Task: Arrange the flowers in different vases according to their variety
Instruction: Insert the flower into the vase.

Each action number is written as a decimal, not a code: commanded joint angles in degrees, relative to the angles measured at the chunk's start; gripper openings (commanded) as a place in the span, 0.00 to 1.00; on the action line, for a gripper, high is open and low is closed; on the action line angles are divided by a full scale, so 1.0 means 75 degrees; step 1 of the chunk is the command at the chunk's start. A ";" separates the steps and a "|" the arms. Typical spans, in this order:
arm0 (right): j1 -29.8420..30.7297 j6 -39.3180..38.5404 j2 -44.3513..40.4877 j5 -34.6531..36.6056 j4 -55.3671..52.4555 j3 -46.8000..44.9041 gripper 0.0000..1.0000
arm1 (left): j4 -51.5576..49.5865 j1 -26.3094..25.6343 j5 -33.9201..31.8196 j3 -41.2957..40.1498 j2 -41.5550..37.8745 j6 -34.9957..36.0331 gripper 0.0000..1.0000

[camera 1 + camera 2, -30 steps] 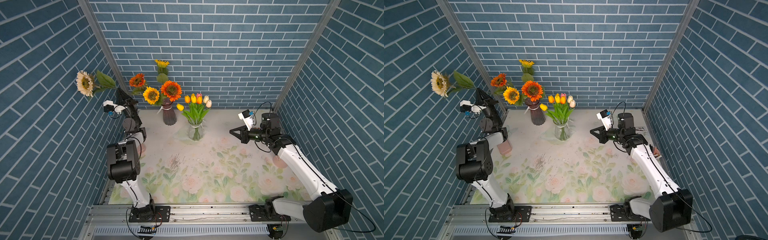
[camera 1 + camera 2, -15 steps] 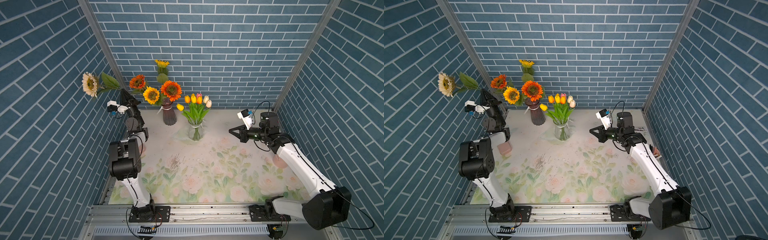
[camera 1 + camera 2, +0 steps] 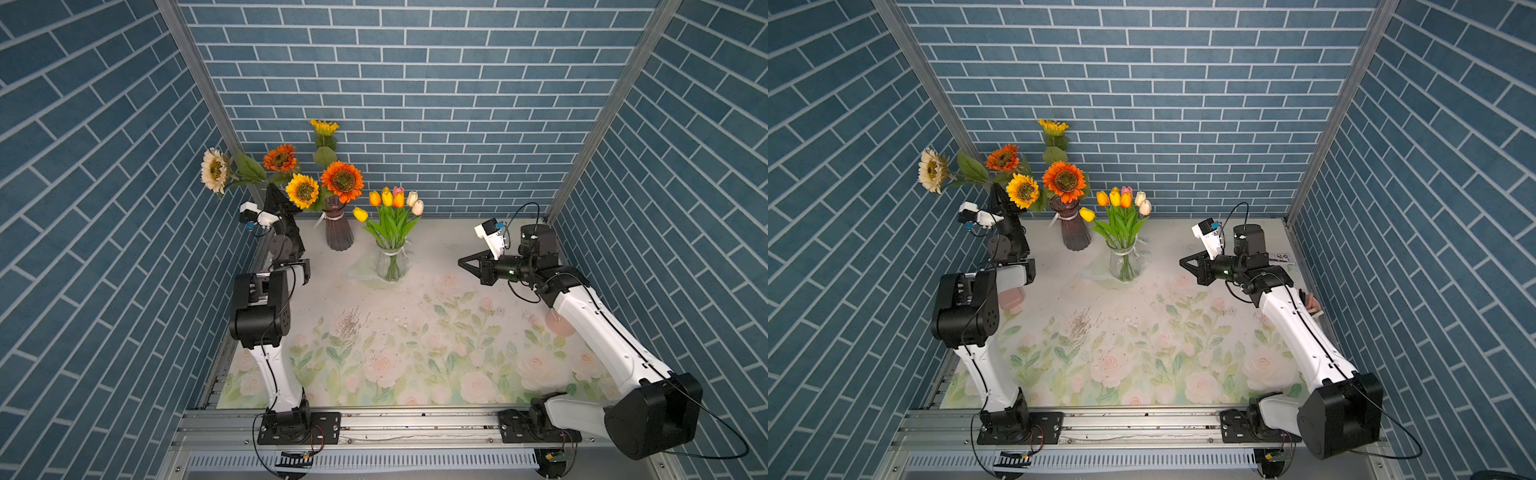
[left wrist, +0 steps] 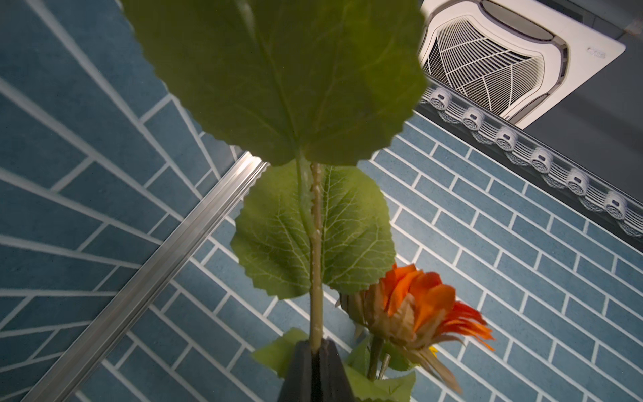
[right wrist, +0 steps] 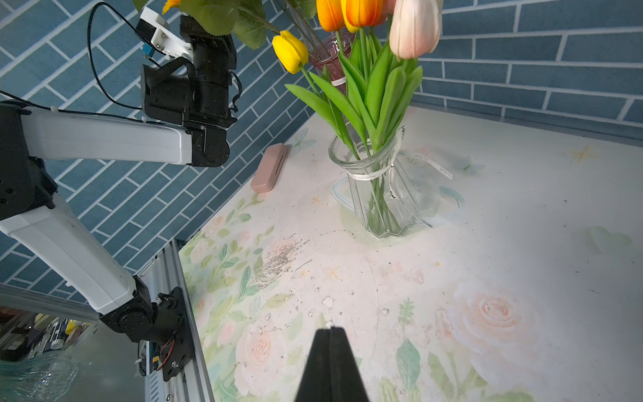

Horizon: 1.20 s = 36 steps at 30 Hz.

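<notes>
My left gripper [image 3: 272, 193] is raised at the back left, shut on the green stem [image 4: 316, 278] of a cream sunflower [image 3: 215, 169], whose head leans out toward the left wall. It hangs just left of the ribbed purple vase [image 3: 338, 232], which holds several orange and yellow sunflowers [image 3: 341, 181]. The clear vase [image 3: 390, 264] to its right holds several tulips [image 3: 392, 199]. My right gripper [image 3: 461, 262] hovers right of the clear vase, shut and empty. In the right wrist view the shut gripper [image 5: 330, 329] points toward the clear vase [image 5: 379, 195].
A flat pink case [image 5: 269, 167] lies by the left wall, under my left forearm. Blue brick walls close in on three sides, and a metal corner post [image 4: 146, 278] stands close behind the held flower. The floral mat [image 3: 415, 340] covers the table.
My left gripper has carried the cream sunflower rightward from the left wall toward the purple vase. The right arm has barely moved.
</notes>
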 commanded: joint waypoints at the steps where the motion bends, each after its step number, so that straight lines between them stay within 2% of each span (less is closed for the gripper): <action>1: 0.0038 -0.0173 -0.0053 0.0088 -0.0232 0.0117 0.03 | 0.1904 -0.0191 0.0130 0.0070 0.0235 0.0011 0.00; 13: 0.0043 -0.0231 -0.0029 0.0133 -0.0299 0.0071 0.04 | 0.1913 -0.0646 0.0225 0.0058 0.0789 0.0049 0.00; 35: 0.0038 -0.0232 -0.0067 0.0196 -0.0252 -0.0023 0.05 | 0.1891 -0.0951 0.0702 0.0040 0.1378 -0.0134 0.00; 36: 0.0039 -0.0233 -0.0065 0.0190 -0.0258 -0.0023 0.05 | 0.1892 -0.0953 0.0705 0.0056 0.1393 -0.0155 0.03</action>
